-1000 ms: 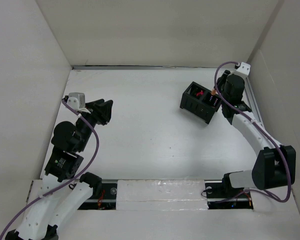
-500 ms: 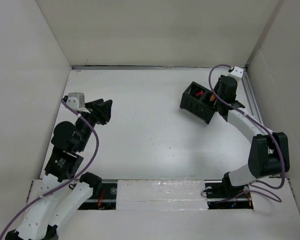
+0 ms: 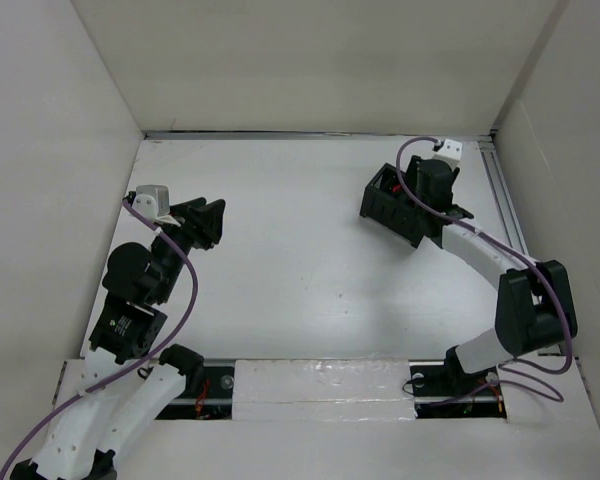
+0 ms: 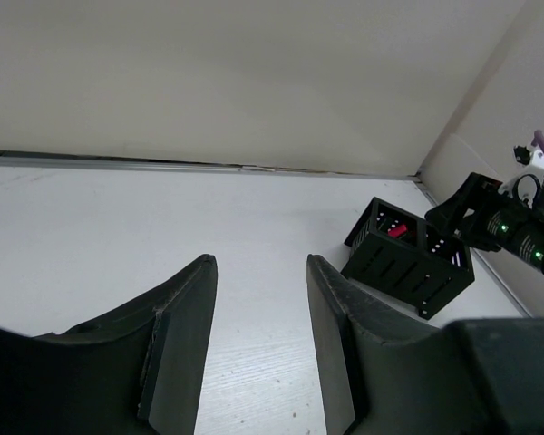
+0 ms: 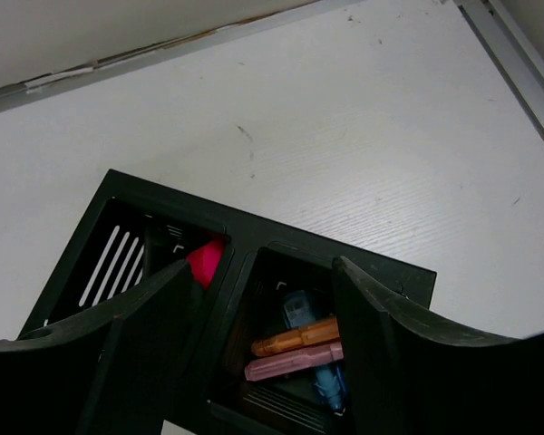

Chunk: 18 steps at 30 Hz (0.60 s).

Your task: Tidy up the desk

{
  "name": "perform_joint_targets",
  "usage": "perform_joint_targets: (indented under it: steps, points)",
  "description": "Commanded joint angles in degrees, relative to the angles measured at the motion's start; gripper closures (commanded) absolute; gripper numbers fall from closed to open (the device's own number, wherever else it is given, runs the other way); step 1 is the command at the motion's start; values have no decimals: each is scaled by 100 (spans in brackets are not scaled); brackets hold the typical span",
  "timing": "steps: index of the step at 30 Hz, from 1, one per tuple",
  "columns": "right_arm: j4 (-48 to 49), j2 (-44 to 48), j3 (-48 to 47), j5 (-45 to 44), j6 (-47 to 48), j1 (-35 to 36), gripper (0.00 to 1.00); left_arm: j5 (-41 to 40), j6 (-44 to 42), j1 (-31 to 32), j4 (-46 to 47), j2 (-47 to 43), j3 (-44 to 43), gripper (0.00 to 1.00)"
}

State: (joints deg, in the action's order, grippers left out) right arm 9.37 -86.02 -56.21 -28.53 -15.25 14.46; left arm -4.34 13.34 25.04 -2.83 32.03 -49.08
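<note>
Your right gripper point(image 5: 261, 270) stands wide open over the black slotted box point(image 5: 254, 231) and grips nothing; you cannot tell whether its fingers touch the rim. Your left gripper point(image 4: 258, 272) is partly open and empty, above the left side of the desk point(image 3: 300, 260). The desk is matte white and lies flat beneath both arms. Inside the box are a red item point(image 5: 206, 260), an orange cylinder point(image 5: 295, 338), a pink cylinder point(image 5: 290, 361) and a half-hidden blue piece point(image 5: 299, 308).

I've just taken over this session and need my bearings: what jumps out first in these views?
The black compartmented box at the far right of the white desk, with the right gripper hovering open right above it. One compartment holds an orange pen and a pink pen; the next shows something red. The left gripper hangs open and empty at the left.
</note>
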Motion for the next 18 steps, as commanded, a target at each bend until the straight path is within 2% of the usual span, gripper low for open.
perform_joint_targets:
  steps: [1, 3, 5, 6, 10, 11, 13, 18]
  points:
    - [65, 557, 13, -126, -40, 144, 32, -23, -51, 19, 248, 5, 65, 59]
    - [153, 848, 92, -74, 4, 425, 35, -6, -51, 19, 248, 22, 56, 59]
    - [337, 1339, 180, 49, 197, 715, 42, 21, -60, 19, 239, 22, 56, 58]
    - [355, 1490, 171, 259, 232, 1003, 57, 29, -60, 19, 239, 5, 65, 58]
    - [408, 2062, 206, 856, 259, 1778, 89, 29, -78, 19, 248, 14, 30, 56]
    - [399, 2124, 198, 954, 215, 1936, 93, 3, -78, 19, 248, -21, 30, 56]
    - [330, 2194, 171, 1322, 224, 2418, 100, -40, -69, 19, 248, -65, 47, 54]
    - [470, 2151, 364, 2350, 408, 3220, 100, -111, -25, 19, 248, -136, 48, 50]
